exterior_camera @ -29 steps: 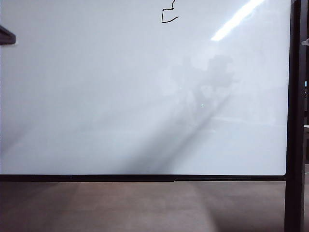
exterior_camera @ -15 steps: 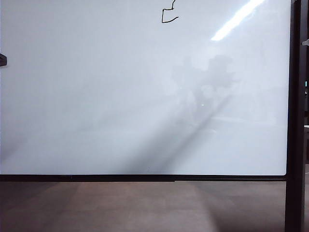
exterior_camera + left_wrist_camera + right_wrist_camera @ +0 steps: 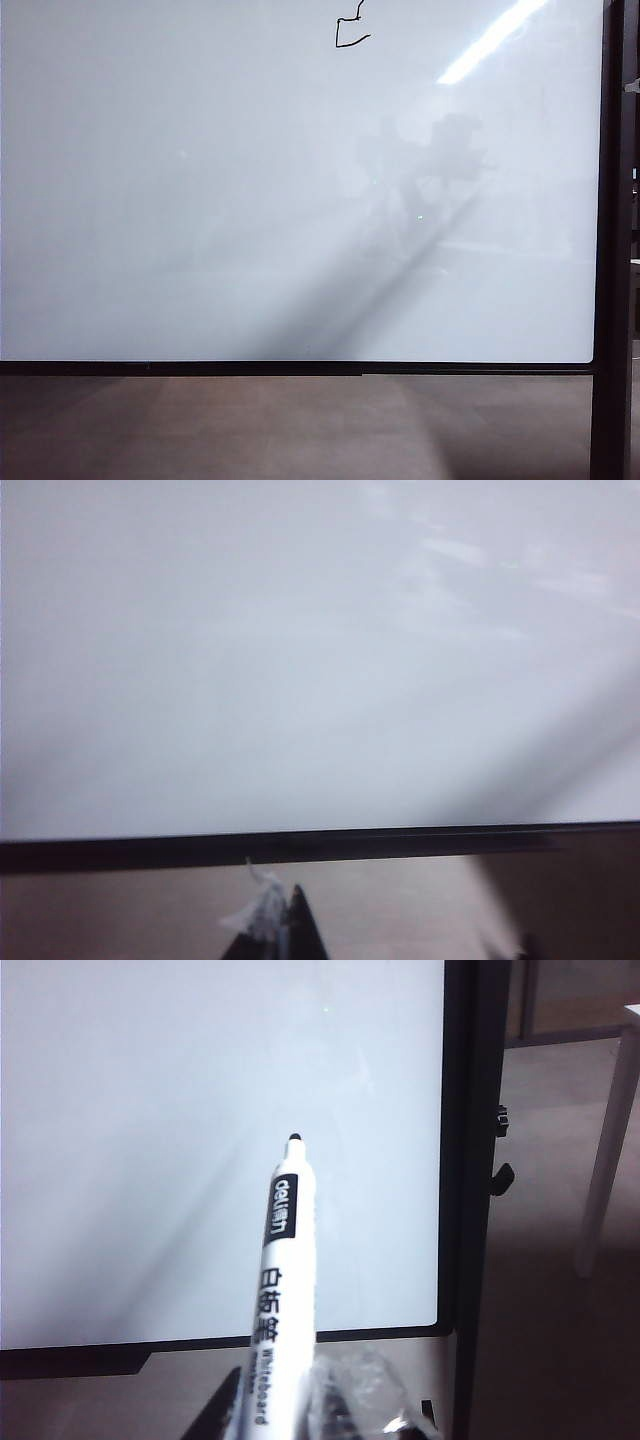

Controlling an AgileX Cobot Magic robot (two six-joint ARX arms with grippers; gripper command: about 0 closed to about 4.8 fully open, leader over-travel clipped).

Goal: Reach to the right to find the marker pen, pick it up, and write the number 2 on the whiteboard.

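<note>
My left gripper [image 3: 290, 930] faces the whiteboard [image 3: 200, 200]; I cannot tell its spread. The number 2 [image 3: 350, 30] sits top-centre. My right gripper [image 3: 290, 1410] pinches the marker pen [image 3: 275, 1270]; a loose grip could let it slip when the tip presses.

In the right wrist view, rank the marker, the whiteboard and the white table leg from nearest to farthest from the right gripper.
1. Marker: held in the right gripper, tip pointing at the board.
2. Whiteboard: just ahead of the tip, not touched.
3. White table leg: beyond the board's dark post, off to the side.
</note>
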